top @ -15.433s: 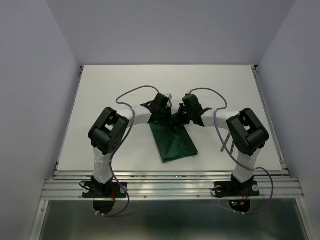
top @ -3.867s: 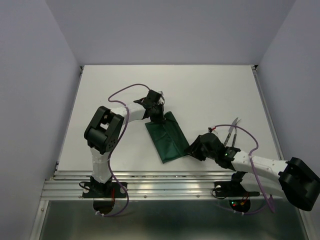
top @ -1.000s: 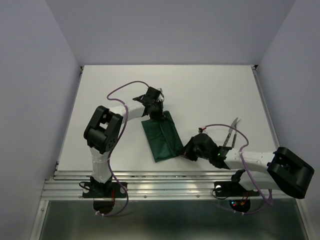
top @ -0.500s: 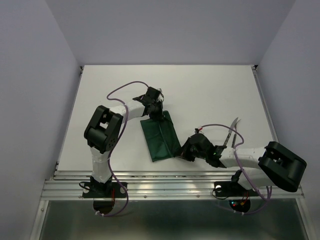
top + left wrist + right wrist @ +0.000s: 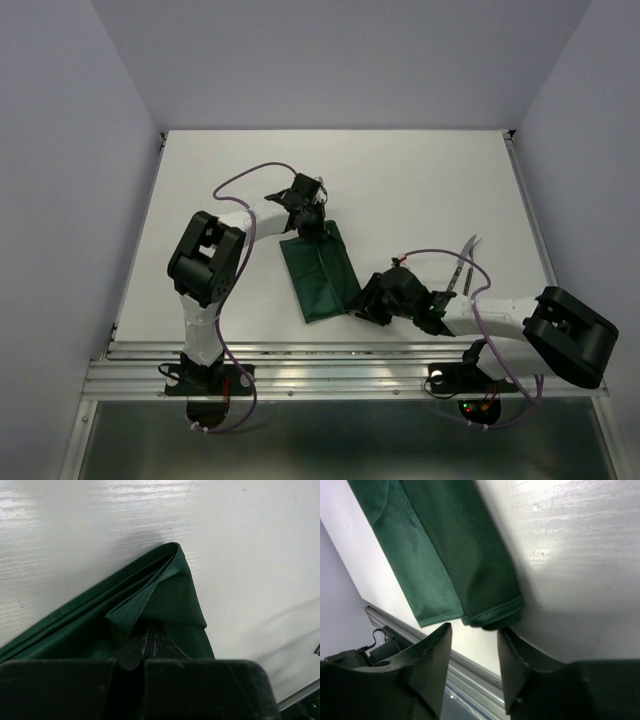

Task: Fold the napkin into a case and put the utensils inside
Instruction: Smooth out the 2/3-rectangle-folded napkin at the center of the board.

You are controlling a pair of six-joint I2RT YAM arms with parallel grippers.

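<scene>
One dark green napkin [image 5: 322,278], two silver utensils [image 5: 466,255], two robot arms [image 5: 205,265], two thin purple cables [image 5: 262,166], one white table [image 5: 420,180], three pale walls [image 5: 330,60] around it

The napkin [image 5: 170,595] is dark green cloth with a fine, even weave. It is matt and soft at its folds, with a stitched hem along the edge. The table [image 5: 240,540] under it is white and painted, faintly streaked like brushed grain, and glossy enough to catch light in bands. The left end effector [image 5: 150,637] and the right end effector [image 5: 474,630] are black plastic, matt and slightly grainy. The utensils [image 5: 461,268] are slim silvery metal with a dull shine. The rail [image 5: 340,372] at the table's near edge is bare ribbed metal — grey, satin.
</scene>
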